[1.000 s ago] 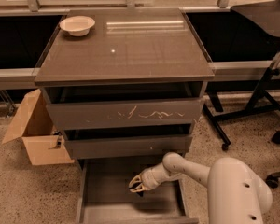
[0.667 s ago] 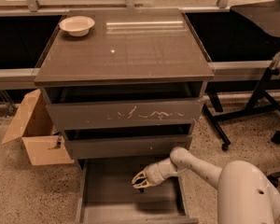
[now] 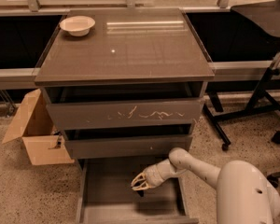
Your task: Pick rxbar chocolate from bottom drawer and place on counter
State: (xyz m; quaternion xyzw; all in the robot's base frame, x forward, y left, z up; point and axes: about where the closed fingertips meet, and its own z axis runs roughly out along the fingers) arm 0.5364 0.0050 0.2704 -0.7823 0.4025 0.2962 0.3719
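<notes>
The pale claw (image 3: 141, 184) hung low inside the open grey-brown bottom drawer (image 3: 107, 192), right of centre, over a small dark sliver that was probably the flat black chocolate rxbar (image 3: 140, 192); the claw was shut, but whether it was gripping it could not be told. A weak hold could drop the bar, or snag it on the middle drawer front (image 3: 126, 147) above, short of the glossy brown worktop (image 3: 130, 55).

Warm indoor light falls on a grey-brown drawer cabinet (image 3: 126, 113) standing on a speckled terrazzo floor (image 3: 18, 190). Left of the cabinet sits an open cardboard box (image 3: 42, 149); right of it, a black wheeled stand (image 3: 259, 97). Behind it, a pale ledge (image 3: 14, 73) crosses dark bays. The gripper (image 3: 141, 185) hangs low before the cabinet.
</notes>
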